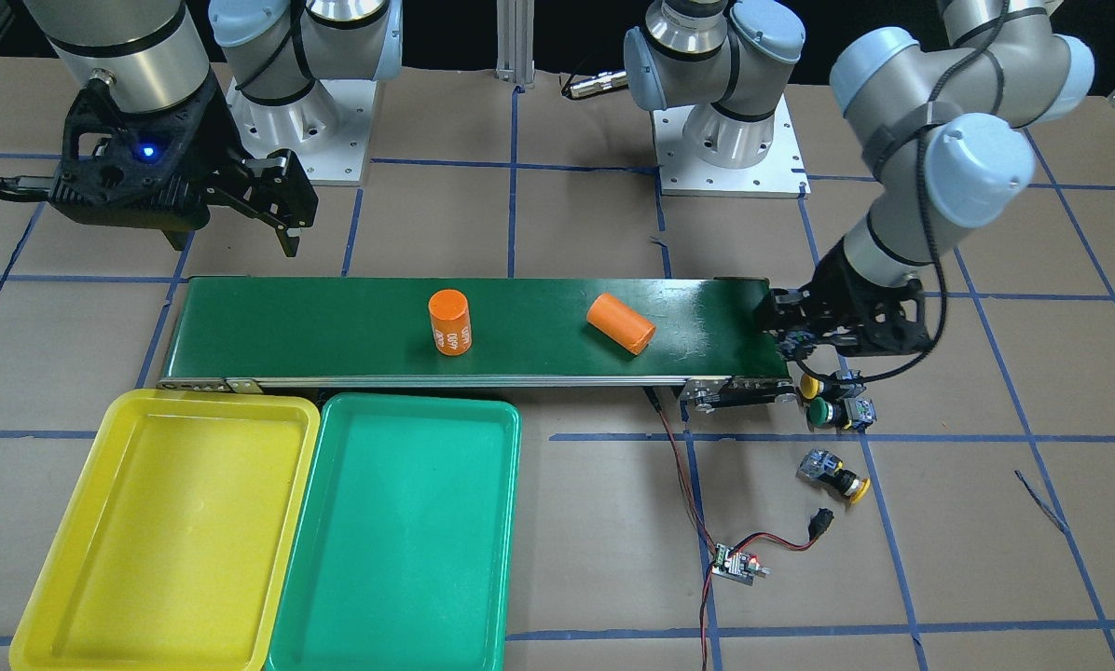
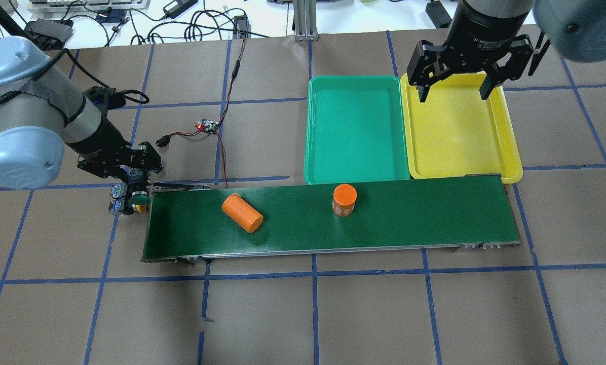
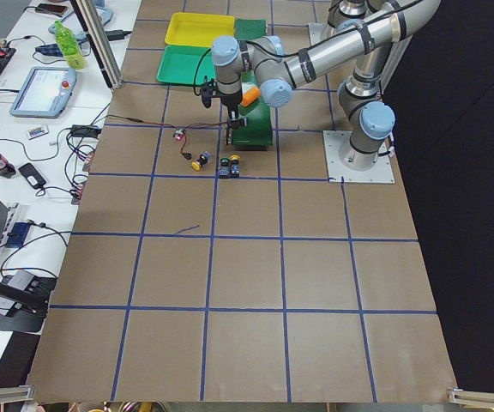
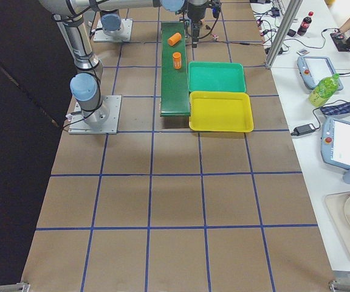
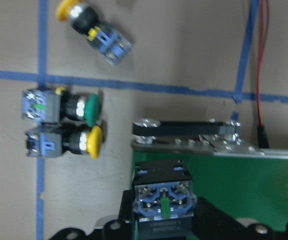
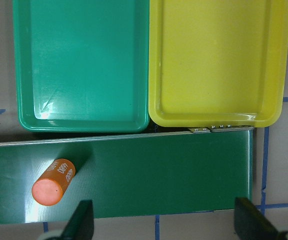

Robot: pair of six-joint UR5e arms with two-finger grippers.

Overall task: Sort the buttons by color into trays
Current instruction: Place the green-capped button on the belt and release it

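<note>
Green conveyor belt (image 1: 539,326) ends right by the left hand (image 1: 793,343), clenched on a push-button (image 5: 161,200); the green tray (image 2: 356,126) and yellow tray (image 2: 460,137) lie far along it, nearer the released right hand (image 2: 453,92).

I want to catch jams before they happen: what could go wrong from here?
The button held in the left gripper hangs over the end of the belt. Released there, it might run into the toppled orange cylinder. The green-capped button and yellow-capped button lie side by side, so gripping one may nudge the other.
</note>
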